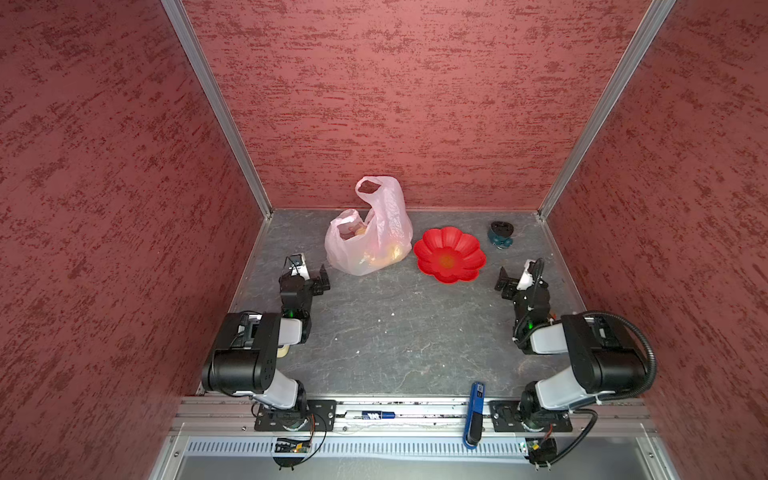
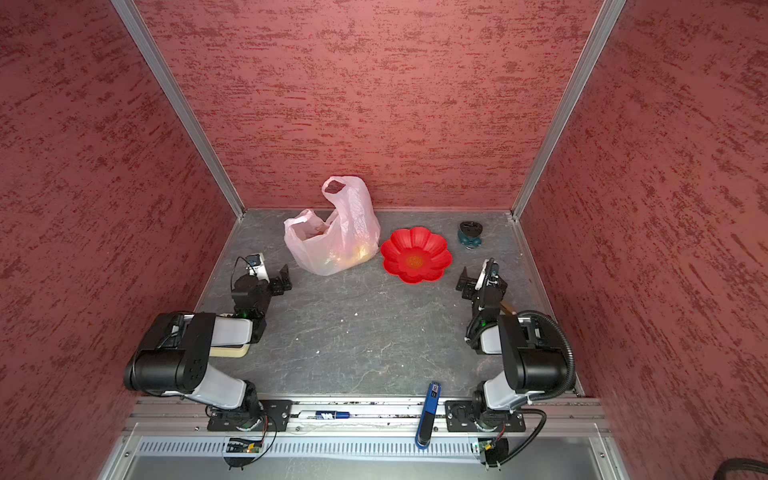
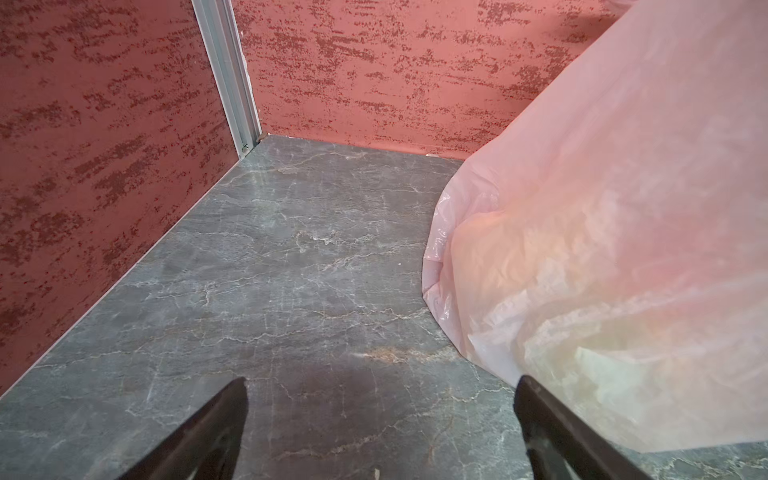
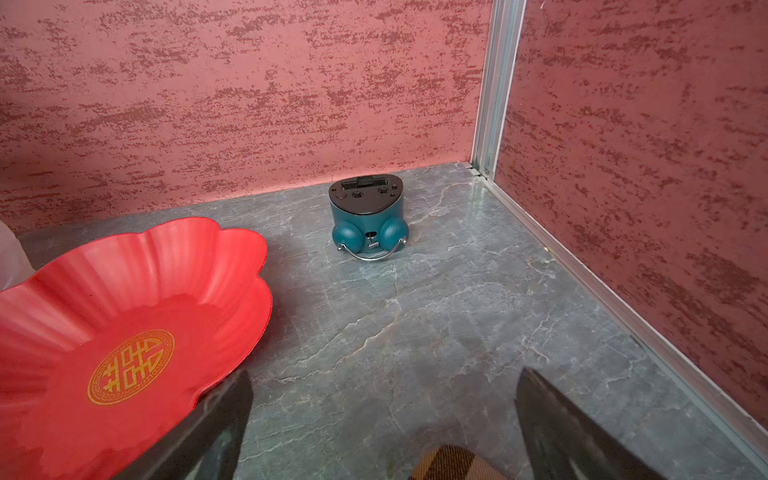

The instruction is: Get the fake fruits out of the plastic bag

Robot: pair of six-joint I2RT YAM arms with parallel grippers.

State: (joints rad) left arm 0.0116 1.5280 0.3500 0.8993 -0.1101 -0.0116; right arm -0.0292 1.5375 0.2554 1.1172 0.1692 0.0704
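The plastic bag (image 1: 388, 224) (image 2: 353, 224) stands at the back of the table, pale pink and crinkly, with one loop handle upright and its mouth sagging open to the left. The fake fruits (image 1: 390, 251) (image 2: 358, 252) show only as yellow and orange blurs through the film. My left gripper (image 1: 322, 281) (image 2: 283, 279) (image 3: 380, 384) is open and empty just left of the bag (image 3: 602, 249), one finger close to its side. My right gripper (image 1: 503, 282) (image 2: 464, 283) (image 4: 382, 376) is open and empty, right of the red dish.
A red flower-shaped dish (image 1: 465, 249) (image 2: 432, 249) (image 4: 174, 266) lies right of the bag. A teal alarm clock (image 1: 500, 235) (image 2: 469, 236) (image 4: 368, 216) lies in the back right corner. Red walls close in three sides. A blue tool (image 1: 473, 415) and a marker (image 1: 370, 414) rest on the front rail.
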